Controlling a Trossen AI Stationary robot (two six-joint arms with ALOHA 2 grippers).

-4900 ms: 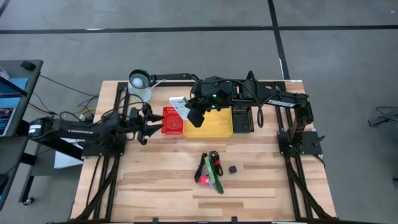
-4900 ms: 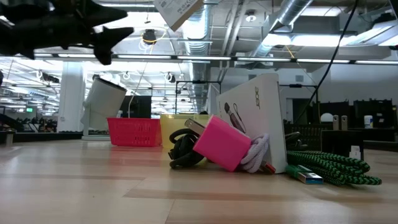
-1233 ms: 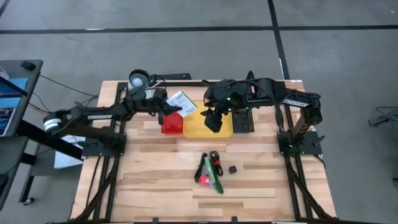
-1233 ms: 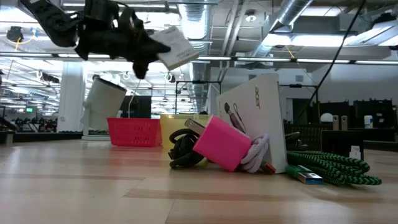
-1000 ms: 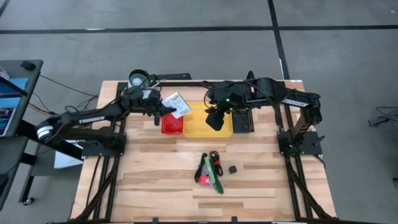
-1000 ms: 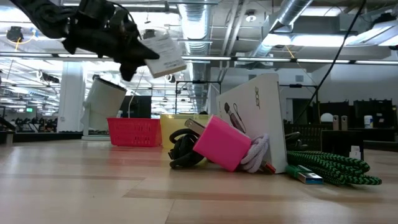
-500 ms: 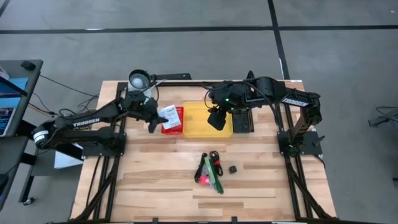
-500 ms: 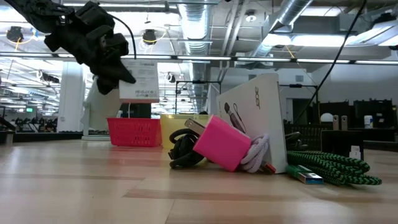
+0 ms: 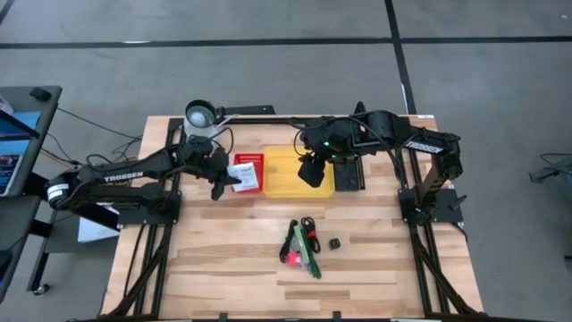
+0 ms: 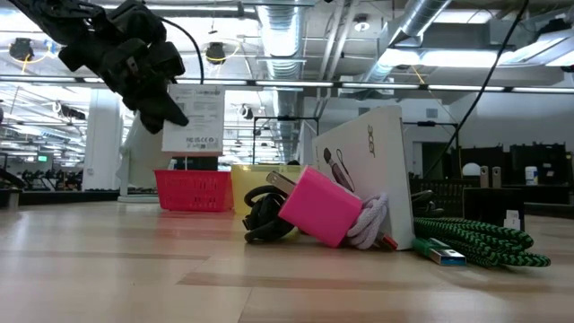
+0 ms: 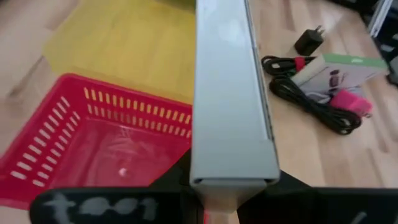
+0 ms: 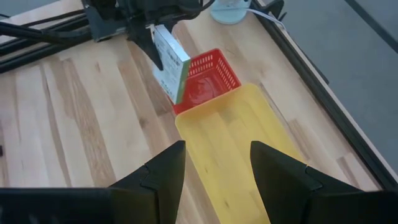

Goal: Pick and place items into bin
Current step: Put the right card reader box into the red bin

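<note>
My left gripper (image 9: 223, 178) is shut on a flat white labelled box (image 9: 247, 172), which it keeps over the red basket (image 9: 257, 189) (image 11: 93, 143). Next to the basket lies the yellow bin (image 9: 286, 174). Above the bin my right gripper (image 9: 310, 170) (image 12: 217, 168) hangs open with nothing between its fingers. The other items lie in a heap on the table nearer the front edge (image 9: 302, 243): a white box (image 10: 368, 175), a pink plug (image 10: 323, 205), black cable (image 10: 265, 215) and a green braided cable (image 10: 480, 240). A small black cube (image 9: 334, 242) sits beside them. My left gripper pinches the box's two broad faces between its fingers at the end toward the table's left (image 10: 172, 121) (image 11: 231, 180). The fingers come slanting down from the table's left. The box stands on edge, lifted clear above the red basket, its labelled face toward the table's near side.
A white cup-like thing (image 9: 200, 116) stands at the far left corner. A black block (image 9: 347, 170) lies right of the yellow bin. Bare wood (image 9: 214, 259) stretches over the near left of the table.
My left gripper has come down and toward the table's near-left with the white box, from the seam between the bins to over the red basket. The wrist has rolled, and the box has turned from tilted to standing on edge.
</note>
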